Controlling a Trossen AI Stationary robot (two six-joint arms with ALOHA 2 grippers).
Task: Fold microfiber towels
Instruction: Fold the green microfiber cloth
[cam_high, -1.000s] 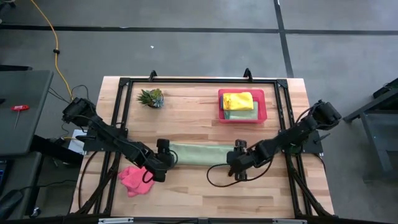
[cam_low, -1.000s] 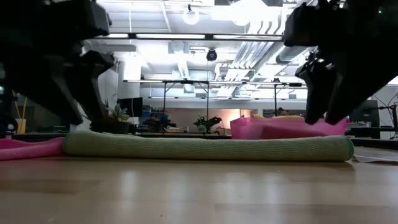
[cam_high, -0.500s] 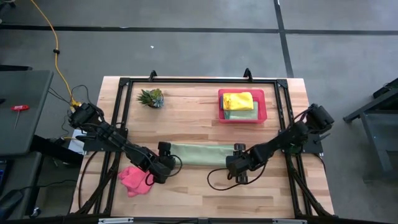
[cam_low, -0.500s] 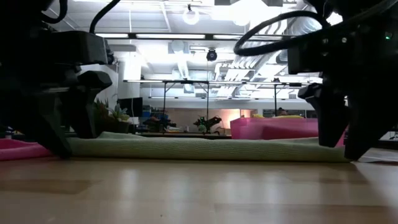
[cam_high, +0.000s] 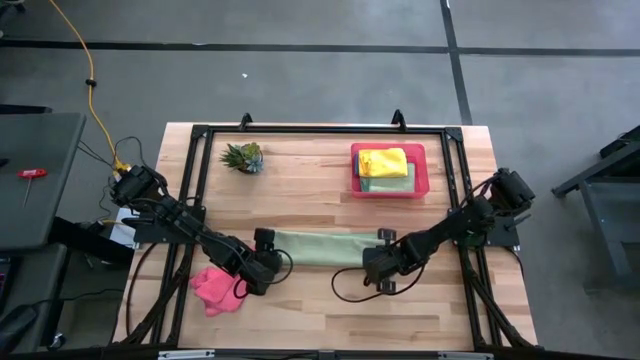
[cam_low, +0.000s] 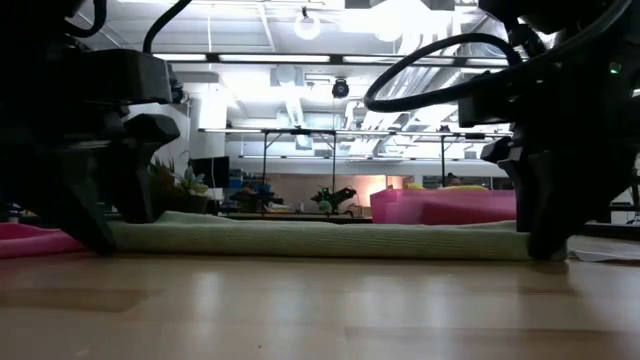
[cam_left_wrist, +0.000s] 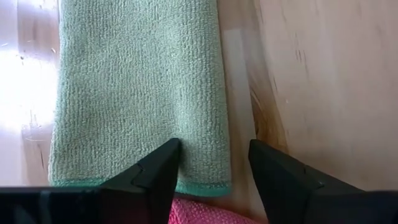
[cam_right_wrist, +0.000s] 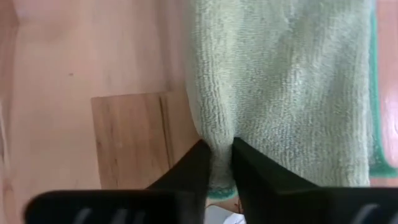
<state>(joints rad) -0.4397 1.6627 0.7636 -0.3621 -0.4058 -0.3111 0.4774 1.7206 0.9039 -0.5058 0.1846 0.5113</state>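
The wooden table (cam_high: 320, 315) carries a pink tray (cam_high: 419, 171) near its far right, holding a folded yellow towel (cam_high: 383, 161) on top of a folded light green one (cam_high: 388, 184), with a small spiky plant (cam_high: 243, 156) at the far left. Across the middle near edge lies the light green towel (cam_high: 318, 247) now being worked, a long narrow band already folded lengthwise, and a crumpled pink towel (cam_high: 215, 288) waits just beside its left end. The left gripper (cam_left_wrist: 208, 163) is down at the band's left end with its fingers spread, straddling the near corner of the cloth without gripping it. The right gripper (cam_right_wrist: 216, 163) is at the right end, its fingers pressed together on a pucker of the towel's near corner. The step in hand looks like taking both ends for the next fold. To do it well, the left fingers should close on the corner, catching every layer rather than only the top one, before either arm lifts. Both arms should then rise together and evenly so the band does not twist or sag open, and the left arm should stay clear of the pink towel so it is not dragged along.
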